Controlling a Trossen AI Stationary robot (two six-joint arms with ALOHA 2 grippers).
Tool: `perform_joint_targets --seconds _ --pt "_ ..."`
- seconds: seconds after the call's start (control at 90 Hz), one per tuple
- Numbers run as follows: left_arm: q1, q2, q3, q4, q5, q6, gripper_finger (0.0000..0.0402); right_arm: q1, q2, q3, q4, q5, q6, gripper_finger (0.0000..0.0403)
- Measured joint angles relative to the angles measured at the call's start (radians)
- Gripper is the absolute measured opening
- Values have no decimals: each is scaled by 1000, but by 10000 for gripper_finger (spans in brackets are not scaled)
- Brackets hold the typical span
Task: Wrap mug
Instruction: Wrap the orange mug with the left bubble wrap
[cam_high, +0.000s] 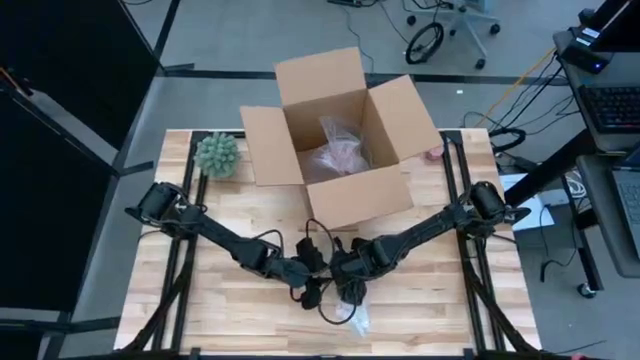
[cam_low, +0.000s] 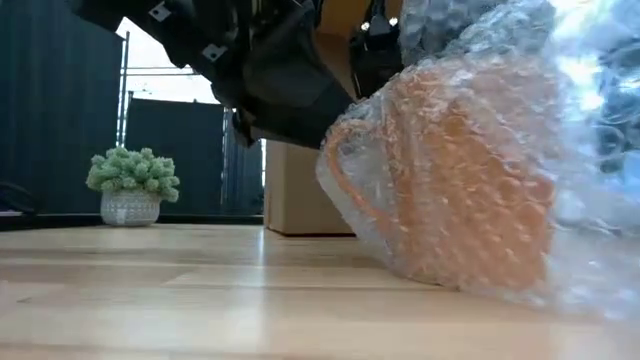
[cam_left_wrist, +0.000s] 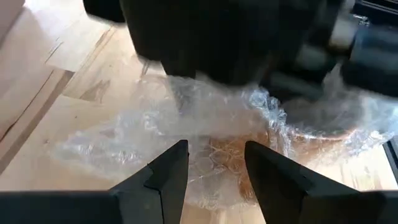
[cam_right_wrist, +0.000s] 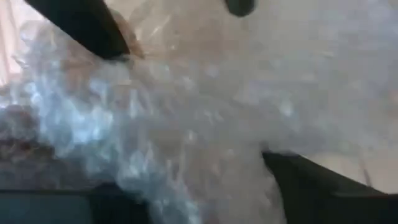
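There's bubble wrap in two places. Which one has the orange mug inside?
The bubble wrap on the table between both grippers holds the orange mug. The other bundle, inside the open cardboard box, looks pinkish.

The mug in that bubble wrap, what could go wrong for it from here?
The orange mug sits tilted on the table near its front edge, so a nudge from either gripper might tip or slide it. The bubble wrap is loose and trails off to one side; it could slip off or unroll. The left gripper is open just above the wrap and might snag or tear it.
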Motion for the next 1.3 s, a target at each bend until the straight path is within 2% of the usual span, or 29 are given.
perform_joint_targets --seconds 0.156,0.322,0.467,0.611,0.789,0.967,1.089,1.3 --pt "0 0 1 -1 2 2 150 0 -66 3 -29 -1 -17 256" --pt "0 0 1 -2 3 3 150 0 -95 5 -32 11 -29 259" --pt "0 0 1 -3 3 3 150 4 -30 5 -6 86 -26 258" --pt "-3 -9 1 -10 3 3 150 4 43 10 -9 72 -23 258" --pt "-25 -95 2 -50 4 2 150 4 48 10 -1 73 -23 258" --pt "-81 -141 3 34 30 42 150 3 48 9 6 75 -43 258" --pt "-95 -105 4 66 2 54 150 3 48 9 11 75 -51 258" --pt "-55 14 3 164 -31 48 150 3 48 8 13 76 -51 258"
